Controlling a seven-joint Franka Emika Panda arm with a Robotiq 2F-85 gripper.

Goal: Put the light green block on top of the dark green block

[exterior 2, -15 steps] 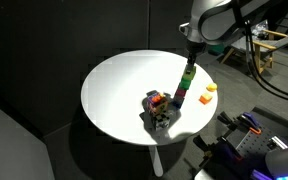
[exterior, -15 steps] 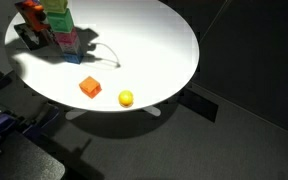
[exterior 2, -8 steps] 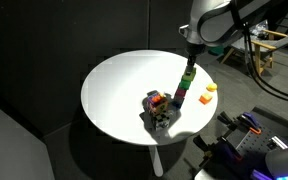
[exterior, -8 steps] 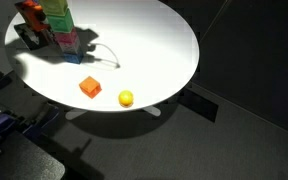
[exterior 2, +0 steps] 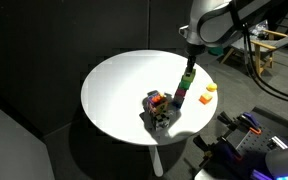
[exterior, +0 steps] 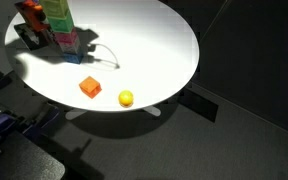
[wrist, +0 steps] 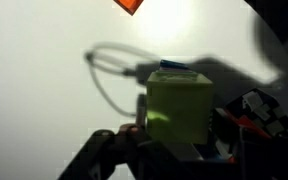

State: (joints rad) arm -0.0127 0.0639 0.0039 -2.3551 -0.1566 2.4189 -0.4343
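In the wrist view the light green block [wrist: 177, 108] fills the middle, released between my gripper's dark, opening fingers [wrist: 174, 142]. In an exterior view my gripper [exterior 2: 189, 62] hangs right at the top of the multicoloured block tower [exterior 2: 182, 92]. A green cube [exterior 2: 187, 75] under the fingertips looks like the dark green block, but it is too small to tell it from the lime cube. In the wrist view the dark green block is hidden under the released cube. The tower [exterior: 59, 25] is cut off by the top edge in an exterior view.
The round white table [exterior: 154, 45] also carries an orange-red cube [exterior: 90, 88], a yellow ball [exterior: 126, 98], the shadow of a cable loop [exterior: 104, 55] and a cluster of loose blocks [exterior 2: 157, 106] beside the tower. The table edge is close to the ball.
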